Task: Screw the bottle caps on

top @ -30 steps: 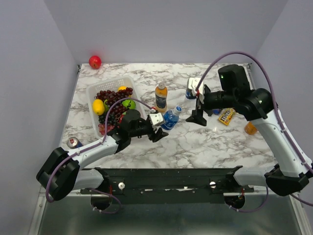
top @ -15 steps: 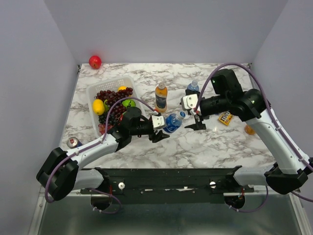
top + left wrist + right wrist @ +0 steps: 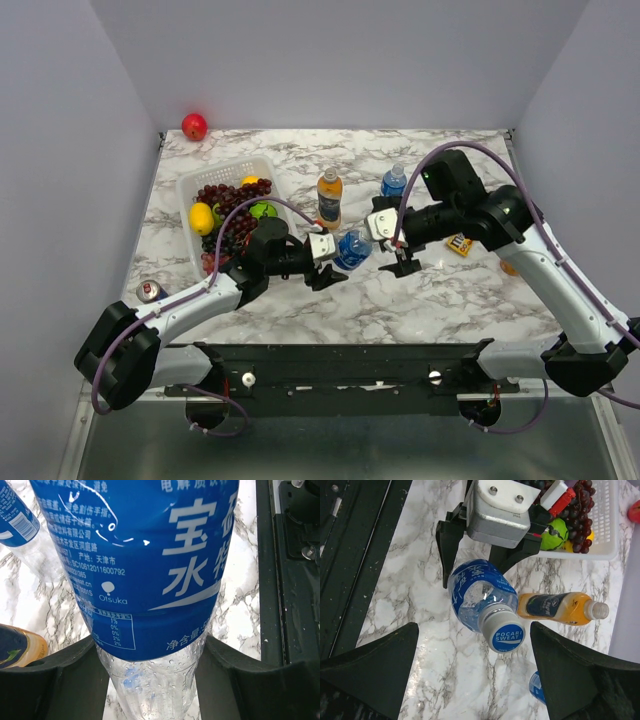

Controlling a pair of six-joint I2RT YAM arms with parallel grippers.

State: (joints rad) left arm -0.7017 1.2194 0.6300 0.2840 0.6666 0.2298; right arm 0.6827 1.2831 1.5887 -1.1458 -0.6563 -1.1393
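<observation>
Left claw (image 3: pixel 335 257) clamped on the tilted Pocari Sweat bottle (image 3: pixel 475 587).
Right claw (image 3: pixel 392 243), spread wide apart, hovers around its blue-topped cap (image 3: pixel 507 637).

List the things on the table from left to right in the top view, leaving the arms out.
drink can, white basket, orange drink bottle, tilted blue-label bottle, upright blue-label bottle, yellow candy pack

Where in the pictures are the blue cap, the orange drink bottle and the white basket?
blue cap (image 3: pixel 507 637), right wrist view, on its printed top
orange drink bottle (image 3: pixel 547 604), right wrist view, on its dark label
white basket (image 3: pixel 606 522), right wrist view, on its bare lattice wall
</observation>
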